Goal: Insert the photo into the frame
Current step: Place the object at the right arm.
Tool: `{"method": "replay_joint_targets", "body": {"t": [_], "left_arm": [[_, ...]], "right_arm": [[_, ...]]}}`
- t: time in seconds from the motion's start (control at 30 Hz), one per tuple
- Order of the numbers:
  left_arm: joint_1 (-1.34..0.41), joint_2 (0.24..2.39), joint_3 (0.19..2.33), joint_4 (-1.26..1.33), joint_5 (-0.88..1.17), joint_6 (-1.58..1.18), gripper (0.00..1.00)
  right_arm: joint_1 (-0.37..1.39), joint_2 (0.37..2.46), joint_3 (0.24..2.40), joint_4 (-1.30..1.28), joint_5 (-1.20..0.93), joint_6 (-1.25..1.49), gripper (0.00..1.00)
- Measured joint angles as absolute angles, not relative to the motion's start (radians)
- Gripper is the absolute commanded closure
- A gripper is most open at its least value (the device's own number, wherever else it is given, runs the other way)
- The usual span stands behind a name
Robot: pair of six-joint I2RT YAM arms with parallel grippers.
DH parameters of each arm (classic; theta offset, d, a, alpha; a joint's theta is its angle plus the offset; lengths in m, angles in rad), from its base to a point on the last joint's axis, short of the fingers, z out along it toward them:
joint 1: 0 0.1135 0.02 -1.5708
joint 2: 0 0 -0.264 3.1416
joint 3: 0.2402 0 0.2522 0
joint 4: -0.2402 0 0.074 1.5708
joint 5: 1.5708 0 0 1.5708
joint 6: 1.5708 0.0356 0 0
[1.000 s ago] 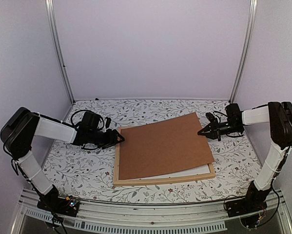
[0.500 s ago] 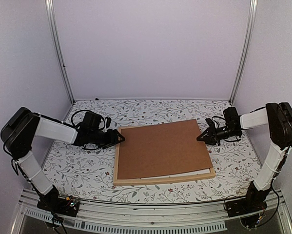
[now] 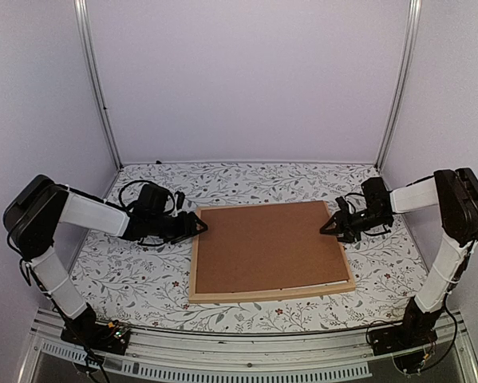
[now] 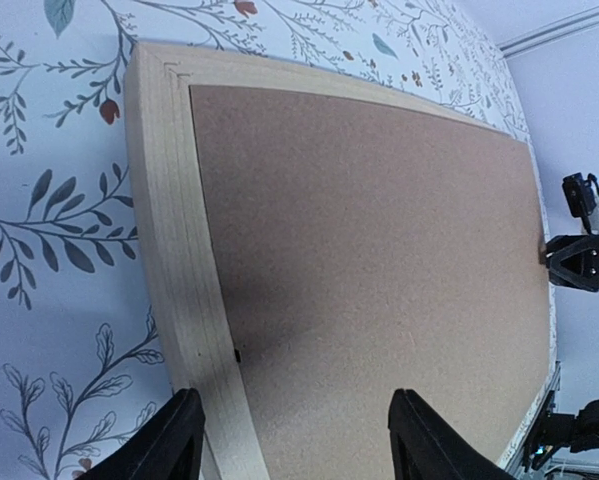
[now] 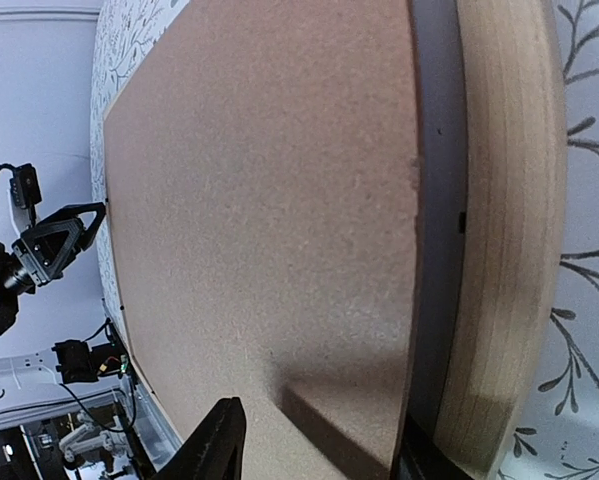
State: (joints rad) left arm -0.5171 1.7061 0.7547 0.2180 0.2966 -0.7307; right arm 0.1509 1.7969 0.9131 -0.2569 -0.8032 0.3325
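Observation:
The light wood frame point(image 3: 270, 294) lies flat on the table with the brown backing board point(image 3: 266, 247) set inside it. The photo is hidden, and no print shows. My left gripper point(image 3: 199, 229) is open at the frame's left rail. In the left wrist view point(image 4: 299, 450) one finger is over the rail point(image 4: 169, 250) and the other over the board point(image 4: 379, 250). My right gripper point(image 3: 327, 227) is open at the board's right edge. In the right wrist view point(image 5: 317, 455) the board point(image 5: 269, 220) sits beside a dark gap along the frame rail point(image 5: 499, 250).
The table has a leaf-patterned cover point(image 3: 127, 271). Plain walls and two metal posts point(image 3: 95, 80) close in the back and sides. A black cable loop point(image 3: 131, 191) lies behind the left wrist. The table's front rail point(image 3: 239, 351) runs between the arm bases.
The backing board's right side was raised and skewed over the frame. It has come down and is now only slightly skewed, and the right gripper has lowered with it. The left gripper has barely moved.

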Motion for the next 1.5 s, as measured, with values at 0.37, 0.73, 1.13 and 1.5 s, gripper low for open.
{"method": "replay_joint_targets", "body": {"t": [0.37, 0.73, 1.13, 1.5], "left_arm": [[-0.528, 1.71, 0.759, 0.218, 0.295, -0.73, 0.34], [-0.541, 1.71, 0.77, 0.193, 0.268, -0.715, 0.34], [-0.549, 1.71, 0.783, 0.166, 0.245, -0.699, 0.34], [-0.554, 1.71, 0.787, 0.117, 0.213, -0.683, 0.34]], "right_arm": [[0.208, 1.763, 0.984, -0.369, -0.662, 0.313, 0.29], [0.232, 1.742, 1.028, -0.453, -0.549, 0.308, 0.28], [0.246, 1.731, 1.029, -0.474, -0.503, 0.302, 0.28], [0.268, 1.703, 1.038, -0.527, -0.408, 0.302, 0.28]]}}
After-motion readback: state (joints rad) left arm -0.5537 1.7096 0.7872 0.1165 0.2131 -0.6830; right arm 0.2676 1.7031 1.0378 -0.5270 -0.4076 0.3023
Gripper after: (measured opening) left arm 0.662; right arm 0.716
